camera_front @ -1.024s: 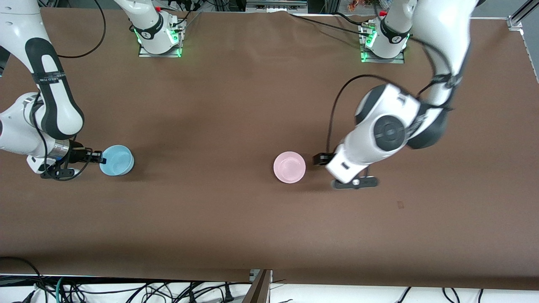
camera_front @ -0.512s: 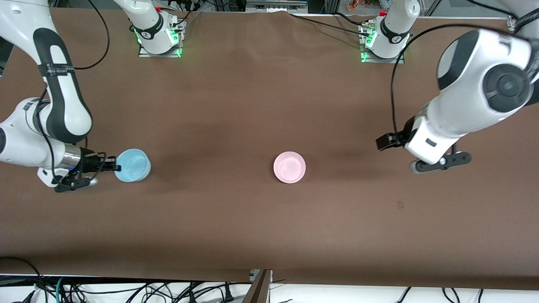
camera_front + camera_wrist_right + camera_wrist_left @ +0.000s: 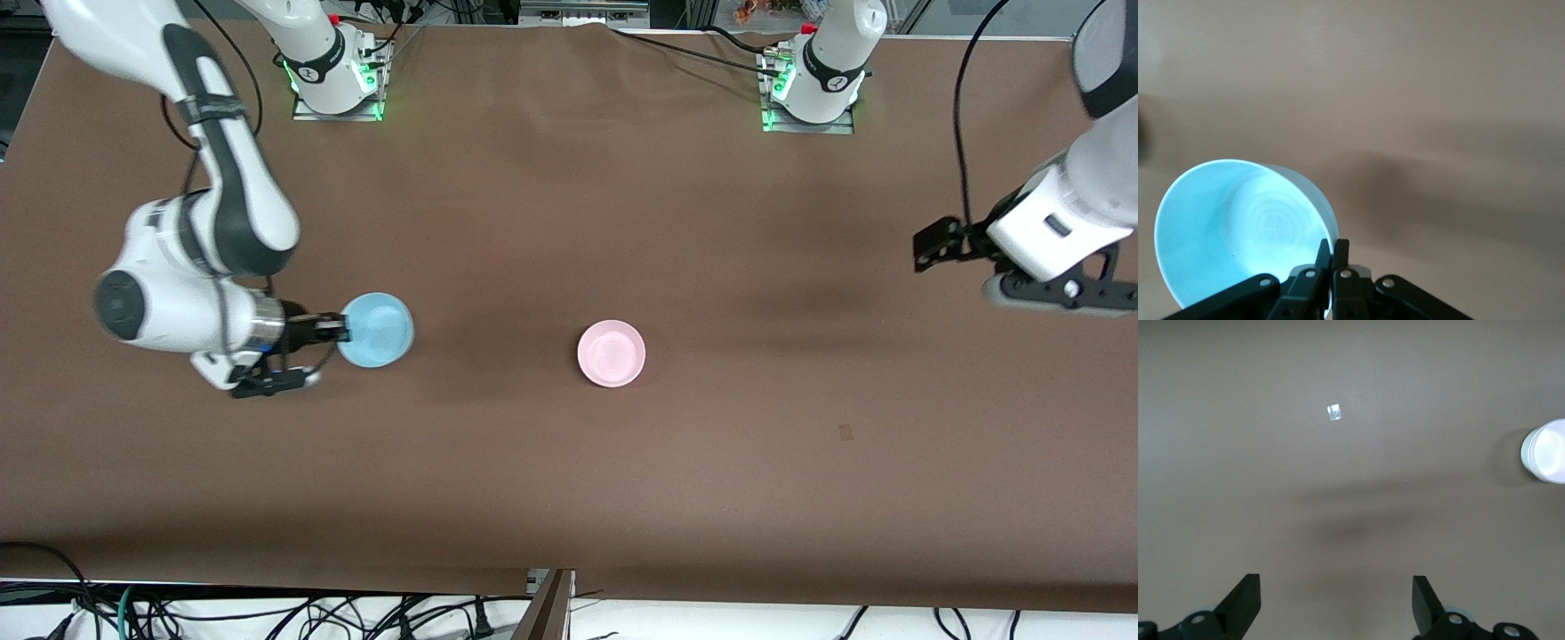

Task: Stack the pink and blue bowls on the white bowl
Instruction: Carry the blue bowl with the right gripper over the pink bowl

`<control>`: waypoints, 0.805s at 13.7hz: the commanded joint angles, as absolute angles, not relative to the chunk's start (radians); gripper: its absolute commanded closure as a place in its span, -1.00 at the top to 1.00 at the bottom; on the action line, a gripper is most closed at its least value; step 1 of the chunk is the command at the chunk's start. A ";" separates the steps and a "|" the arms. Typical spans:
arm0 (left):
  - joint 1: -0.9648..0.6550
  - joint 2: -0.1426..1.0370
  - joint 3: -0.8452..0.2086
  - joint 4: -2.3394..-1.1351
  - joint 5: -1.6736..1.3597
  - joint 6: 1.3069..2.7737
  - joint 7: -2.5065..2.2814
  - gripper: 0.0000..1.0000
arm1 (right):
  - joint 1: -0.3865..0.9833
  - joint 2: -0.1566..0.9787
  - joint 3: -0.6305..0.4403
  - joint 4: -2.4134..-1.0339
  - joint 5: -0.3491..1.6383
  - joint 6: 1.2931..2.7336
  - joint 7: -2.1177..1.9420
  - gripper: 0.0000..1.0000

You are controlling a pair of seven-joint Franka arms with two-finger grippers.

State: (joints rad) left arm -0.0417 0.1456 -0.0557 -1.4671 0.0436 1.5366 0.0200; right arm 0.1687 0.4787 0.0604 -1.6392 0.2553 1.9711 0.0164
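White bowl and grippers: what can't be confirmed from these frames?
- White bowl: not visible in any view; whether it sits under the pink bowl cannot be told from above in the front view.
- Blue bowl: its outer base is hidden in both views showing it; right gripper pinches its rim, and the frame edge cuts the bowl off.
- Left gripper: open over bare table; finger bases cut off by the wrist view's edge.
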 commanded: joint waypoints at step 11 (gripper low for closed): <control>0.006 0.021 -0.097 -1.638 0.041 1.609 0.066 1.00 | 0.578 0.603 0.051 -1.520 0.264 2.230 0.797 -1.00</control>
